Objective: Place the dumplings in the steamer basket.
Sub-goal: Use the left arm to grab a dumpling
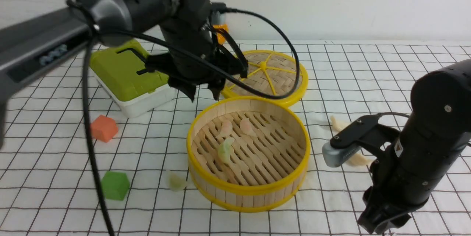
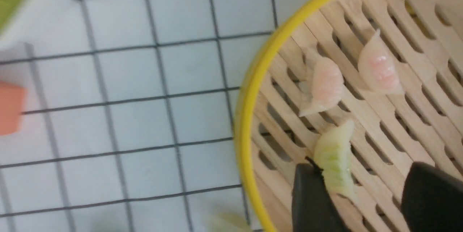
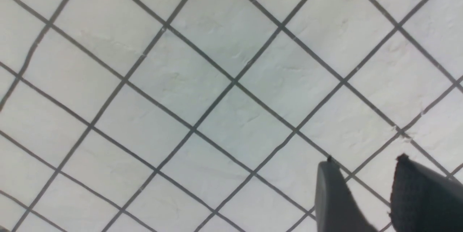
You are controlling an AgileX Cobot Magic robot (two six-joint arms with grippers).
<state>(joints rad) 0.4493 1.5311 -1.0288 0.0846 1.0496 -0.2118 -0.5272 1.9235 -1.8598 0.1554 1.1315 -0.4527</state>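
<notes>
The steamer basket (image 1: 246, 191) stands mid-table. On its slatted floor lie two pinkish dumplings (image 1: 225, 128) (image 1: 247, 127) and a pale green one (image 1: 225, 150). My left gripper (image 1: 204, 95) hangs open above the basket's far left rim. In the left wrist view the green dumpling (image 2: 334, 163) shows beside one finger (image 2: 311, 199), with the jaws wide apart and not gripping it. Another pale green dumpling (image 1: 176, 181) lies on the cloth left of the basket. Two cream ones (image 1: 338, 122) (image 1: 358, 160) lie to its right, near my right gripper (image 1: 382, 225), which is open over bare cloth (image 3: 365, 163).
The flat woven lid (image 1: 270, 76) lies behind the basket. A green and white box (image 1: 128, 77) sits at the back left. An orange cube (image 1: 104, 128) and a green cube (image 1: 115, 185) lie on the left of the checked cloth.
</notes>
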